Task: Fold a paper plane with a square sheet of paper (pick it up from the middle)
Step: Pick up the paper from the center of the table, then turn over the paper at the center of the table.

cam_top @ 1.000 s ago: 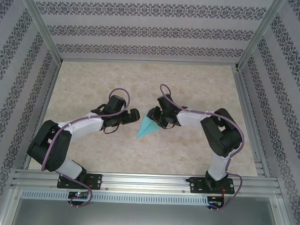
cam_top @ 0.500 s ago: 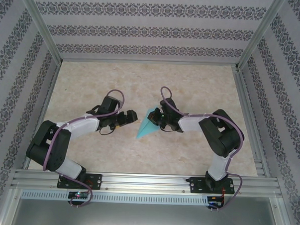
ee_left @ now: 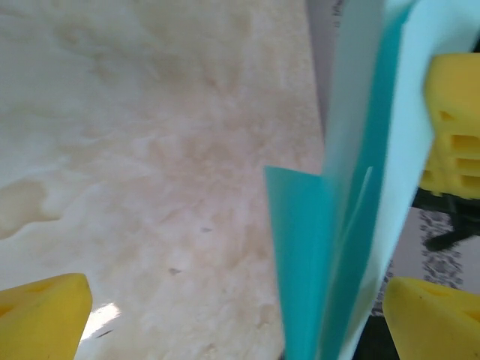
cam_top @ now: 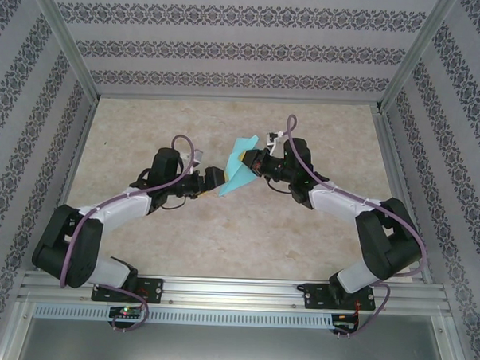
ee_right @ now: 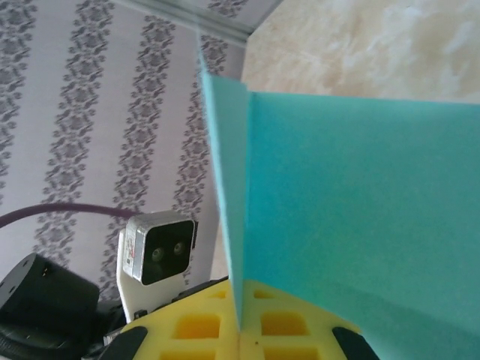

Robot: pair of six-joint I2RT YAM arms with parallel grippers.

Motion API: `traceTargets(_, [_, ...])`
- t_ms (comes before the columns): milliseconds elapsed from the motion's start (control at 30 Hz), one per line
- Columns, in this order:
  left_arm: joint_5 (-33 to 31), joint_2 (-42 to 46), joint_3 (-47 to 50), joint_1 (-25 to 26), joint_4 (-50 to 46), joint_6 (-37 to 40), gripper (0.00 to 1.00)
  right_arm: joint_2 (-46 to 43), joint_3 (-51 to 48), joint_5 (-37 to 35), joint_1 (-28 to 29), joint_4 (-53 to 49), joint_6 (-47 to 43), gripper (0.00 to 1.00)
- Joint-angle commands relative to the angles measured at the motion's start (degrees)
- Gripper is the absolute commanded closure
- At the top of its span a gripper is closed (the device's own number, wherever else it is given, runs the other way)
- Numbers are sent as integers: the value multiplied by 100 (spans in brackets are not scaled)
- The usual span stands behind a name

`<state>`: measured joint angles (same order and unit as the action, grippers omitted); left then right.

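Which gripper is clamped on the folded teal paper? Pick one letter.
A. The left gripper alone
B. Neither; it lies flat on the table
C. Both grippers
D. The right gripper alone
D: the right gripper is shut on the paper plane, its yellow fingers pinching the fold, while the left gripper stands wide open at the paper's lower end.

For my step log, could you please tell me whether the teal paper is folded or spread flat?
Folded: the paper plane shows layered flaps meeting at a crease, pinched in the shut right gripper.
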<state>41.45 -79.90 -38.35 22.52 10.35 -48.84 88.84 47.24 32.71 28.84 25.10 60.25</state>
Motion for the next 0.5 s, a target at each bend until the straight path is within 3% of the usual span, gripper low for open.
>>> traceTargets(0, [581, 167, 100, 4, 1235, -346, 1, -56, 29, 534, -1, 598, 293, 95])
traceTargets(133, [658, 211, 158, 102, 1855, -585, 8, 102, -29, 801, 1, 1186, 649, 95])
traceTargets(267, [410, 191, 152, 116, 1895, -751, 18, 237, -120, 903, 8, 1618, 872, 95])
traceTargets(467, [346, -6, 216, 118, 2506, -1193, 42, 396, -212, 956, 8, 1902, 1017, 95])
